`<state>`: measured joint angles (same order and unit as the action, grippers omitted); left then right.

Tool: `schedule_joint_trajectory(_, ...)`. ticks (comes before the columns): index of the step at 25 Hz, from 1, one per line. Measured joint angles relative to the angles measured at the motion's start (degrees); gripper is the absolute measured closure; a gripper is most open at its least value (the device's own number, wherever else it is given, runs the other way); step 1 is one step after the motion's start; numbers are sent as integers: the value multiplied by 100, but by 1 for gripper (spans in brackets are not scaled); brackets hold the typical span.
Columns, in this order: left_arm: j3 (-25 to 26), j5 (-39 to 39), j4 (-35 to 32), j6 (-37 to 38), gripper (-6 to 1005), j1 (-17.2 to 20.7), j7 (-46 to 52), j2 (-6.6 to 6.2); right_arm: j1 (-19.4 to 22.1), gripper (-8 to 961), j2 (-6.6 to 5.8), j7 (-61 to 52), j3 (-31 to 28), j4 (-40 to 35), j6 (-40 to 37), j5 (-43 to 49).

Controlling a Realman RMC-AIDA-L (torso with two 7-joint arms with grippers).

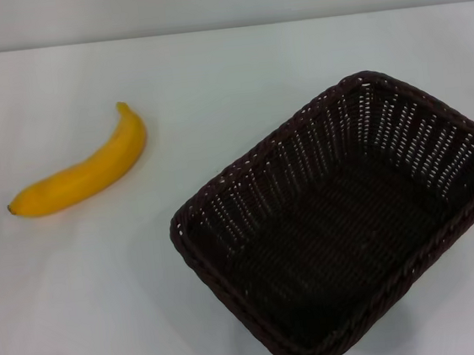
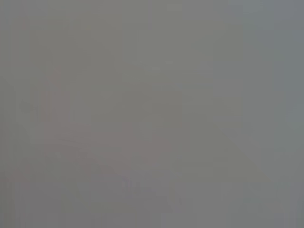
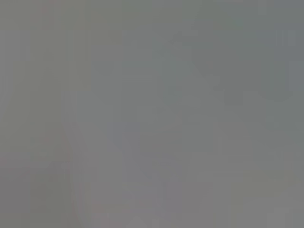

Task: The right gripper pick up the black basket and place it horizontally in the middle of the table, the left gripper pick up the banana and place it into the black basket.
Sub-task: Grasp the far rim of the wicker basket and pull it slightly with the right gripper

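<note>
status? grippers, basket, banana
Neither gripper in view. Black basket empty, skewed, on the table's right side. Banana lying apart on the left. Nothing between them.

We count one banana, one black wicker basket and one white desk beneath them; we count no gripper in any view.

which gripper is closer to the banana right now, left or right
Cannot tell: neither gripper shows in any view. In the head view the banana lies on the robot's left of the table, with the black basket to its right. Both wrist views are blank grey.
</note>
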<state>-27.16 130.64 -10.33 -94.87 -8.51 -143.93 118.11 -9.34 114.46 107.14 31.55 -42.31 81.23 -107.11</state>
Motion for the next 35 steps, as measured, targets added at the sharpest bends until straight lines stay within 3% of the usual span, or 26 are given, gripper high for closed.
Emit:
schedule_joint_trajectory(5,-1,-443,-625,410,109,17,992,-161,-133,275,1,57,117,-43,33,485)
schedule_joint_trajectory(10,1,-856,-987,646,110,-62,1600,-292,-274,276,7,-538,286,-909,96,1113)
schedule_joint_trajectory(13,0,-1105,-1077,816,110,-101,1866,-355,-407,274,7,-1534,413,-1889,25,1716)
schedule_joint_trajectory(18,29,-1760,-1296,1115,110,-92,2661,-545,-1147,270,-67,-3872,595,-3642,35,3716)
schedule_joint_trajectory(20,32,-1829,-1312,1136,110,-84,2786,-614,-1551,269,-173,-4840,805,-4089,268,4542)
schedule_joint_trajectory(21,32,-1843,-1316,1140,111,-82,2850,-660,-1793,268,-284,-5319,946,-4238,474,4947)
schedule_joint_trajectory(23,25,-1854,-1323,1141,111,-93,2899,-706,-2287,267,-525,-6099,1133,-4238,963,5532)
schedule_joint_trajectory(25,29,-1859,-1348,1141,111,-79,2936,-740,-2806,263,-692,-6599,1240,-4043,1488,5964)
schedule_joint_trajectory(27,31,-1867,-1372,1190,111,-46,2982,-783,-3355,256,-765,-6958,1359,-3813,1954,6401)
schedule_joint_trajectory(31,51,-1935,-1373,1273,111,-8,3036,-862,-4195,215,-761,-7442,1640,-3374,2415,7331)
schedule_joint_trajectory(35,54,-1953,-1381,1288,112,15,3033,-905,-4717,196,-636,-7714,1871,-2811,2629,8017)
